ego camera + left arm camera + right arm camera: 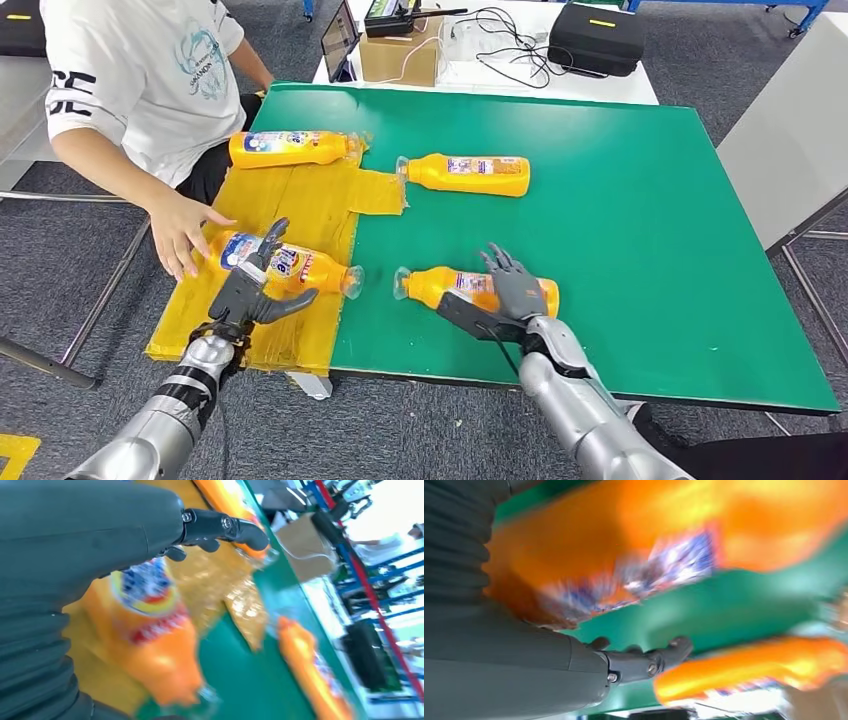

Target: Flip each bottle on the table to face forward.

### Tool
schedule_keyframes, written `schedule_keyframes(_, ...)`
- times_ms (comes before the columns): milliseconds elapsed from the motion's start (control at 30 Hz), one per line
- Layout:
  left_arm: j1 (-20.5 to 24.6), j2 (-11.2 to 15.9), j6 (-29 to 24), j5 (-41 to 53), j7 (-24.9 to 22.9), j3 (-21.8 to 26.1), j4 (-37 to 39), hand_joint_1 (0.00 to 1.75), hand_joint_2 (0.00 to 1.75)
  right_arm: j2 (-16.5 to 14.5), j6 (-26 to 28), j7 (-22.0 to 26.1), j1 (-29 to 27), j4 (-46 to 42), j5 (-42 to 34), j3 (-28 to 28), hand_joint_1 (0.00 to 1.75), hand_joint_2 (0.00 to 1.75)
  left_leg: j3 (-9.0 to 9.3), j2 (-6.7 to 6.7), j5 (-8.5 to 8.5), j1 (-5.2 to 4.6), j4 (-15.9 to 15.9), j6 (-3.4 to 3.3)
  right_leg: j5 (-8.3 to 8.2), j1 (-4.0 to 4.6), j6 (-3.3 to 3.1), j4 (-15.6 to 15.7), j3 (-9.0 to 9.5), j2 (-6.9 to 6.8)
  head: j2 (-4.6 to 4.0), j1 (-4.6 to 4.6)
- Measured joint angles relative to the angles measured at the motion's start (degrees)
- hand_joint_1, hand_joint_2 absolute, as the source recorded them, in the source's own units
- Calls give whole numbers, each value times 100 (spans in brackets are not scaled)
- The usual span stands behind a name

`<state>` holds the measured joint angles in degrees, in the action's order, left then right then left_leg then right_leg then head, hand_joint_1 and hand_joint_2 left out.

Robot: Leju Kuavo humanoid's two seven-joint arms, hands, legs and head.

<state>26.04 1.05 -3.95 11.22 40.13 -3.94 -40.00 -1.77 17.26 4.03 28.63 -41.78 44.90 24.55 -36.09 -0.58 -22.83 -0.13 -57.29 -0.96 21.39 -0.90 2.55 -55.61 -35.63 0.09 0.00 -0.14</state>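
A green table (640,180) held a yellow board (300,215) at its left side, and a person (140,70) sat beside it with an open hand (182,232) reaching toward the near-left bottle's base. Four orange bottles lay on their sides: the far-left bottle (290,148) on the board, the far-right bottle (468,173) on the green, the near-left bottle (300,268) on the board, the near-right bottle (455,287) on the green. The left hand (255,285) lay over the near-left bottle, fingers apart, gripping nothing. The right hand (512,285) was moving above the near-right bottle, fingers spread.
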Motion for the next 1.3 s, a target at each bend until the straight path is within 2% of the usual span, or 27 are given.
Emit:
schedule_keyframes(267, -67, -417, 858, -251, -71, 462, -390, 0, 175, 325, -346, -488, -113, -195, 689, 2, 0, 175, 1, 3, 0, 0, 0, -2, -1, 1, 1, 1, -3, 0, 1, -2)
schedule_keyframes(500, -73, -621, 1210, -337, -199, 697, -499, 0, 175, 713, -886, -725, -158, -455, 1151, -5, 0, 175, 2, 4, 1, -9, 0, -6, -2, -7, 4, 1, 0, 0, 0, -2)
schedule_keyframes(533, -72, -632, 1226, -348, -204, 722, -502, 0, 175, 752, -923, -729, -159, -473, 1159, -8, 21, 175, 2, 5, 2, -11, 0, -7, -3, -8, 4, 1, 0, 0, 0, -2)
schedule_keyframes(633, -70, -649, 1267, -352, -208, 770, -509, 0, 175, 817, -1093, -716, -150, -500, 1145, -11, 151, 175, 4, 7, 2, -12, 0, -8, -3, -9, 5, 1, 0, 1, 1, -2)
schedule_keyframes(667, -69, -656, 1285, -352, -207, 781, -509, 0, 175, 835, -1205, -681, -132, -503, 1106, -11, 174, 175, 5, 7, 2, -12, 0, -8, -3, -8, 5, 1, 1, 1, 1, -2)
schedule_keyframes(800, -49, -684, 1261, -336, -205, 798, -509, 0, 175, 907, -1583, -439, -26, -473, 869, -10, 175, 175, 9, 8, 2, -12, 0, -8, -4, -8, 5, 1, 3, 2, 1, -1)
schedule_keyframes(1067, 38, -727, 1132, -311, -292, 798, -441, 0, 175, 924, -1590, -184, 66, -311, 479, -7, 175, 175, 10, 4, 12, -13, 0, -21, -8, -9, 10, 1, 8, 0, 1, -2)
schedule_keyframes(1167, 70, -747, 983, -298, -346, 798, -371, 0, 175, 872, -1314, 74, 24, -282, 70, -62, 175, 175, 8, 4, 11, -13, 0, -22, -8, -9, 11, 1, 8, 0, 1, -2)
schedule_keyframes(1300, 91, -818, 811, -342, -420, 799, -312, 0, 175, 617, -768, 275, -210, -403, -364, -283, 175, 175, 2, 10, 7, -12, 1, -19, -8, -8, 11, 0, -2, 3, 1, -3)
